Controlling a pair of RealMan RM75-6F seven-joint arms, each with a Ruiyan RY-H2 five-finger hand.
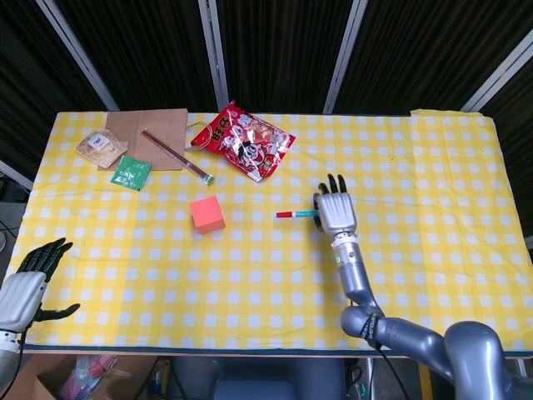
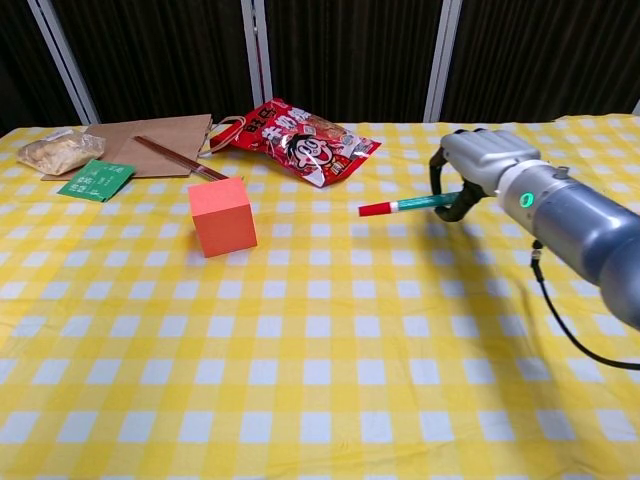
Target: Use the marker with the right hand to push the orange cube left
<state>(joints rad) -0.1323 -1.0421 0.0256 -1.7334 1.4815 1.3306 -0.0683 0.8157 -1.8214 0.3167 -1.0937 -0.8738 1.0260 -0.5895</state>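
Head view: orange cube (image 1: 207,214) on the yellow-checked counter (image 1: 433,167), left of centre, well apart from the marker (image 1: 296,214). Behind, a red snack bag (image 1: 243,139), a brown paper bag (image 1: 148,135) with chopsticks (image 1: 176,155), a green packet (image 1: 132,172). Right robot hand (image 1: 336,212) clasping the marker, red tip toward the cube. Left robot hand (image 1: 32,279) at the counter's near left corner, fingers apart, holding nothing.

Chest view: cube (image 2: 222,216) standing alone, open cloth between it and the marker (image 2: 410,205). Right robot hand (image 2: 478,170) raised, fingers curled round the marker.

Lab test booth: black curtain walls (image 1: 275,50), metal frame posts (image 1: 343,54), checkered table (image 1: 416,167).
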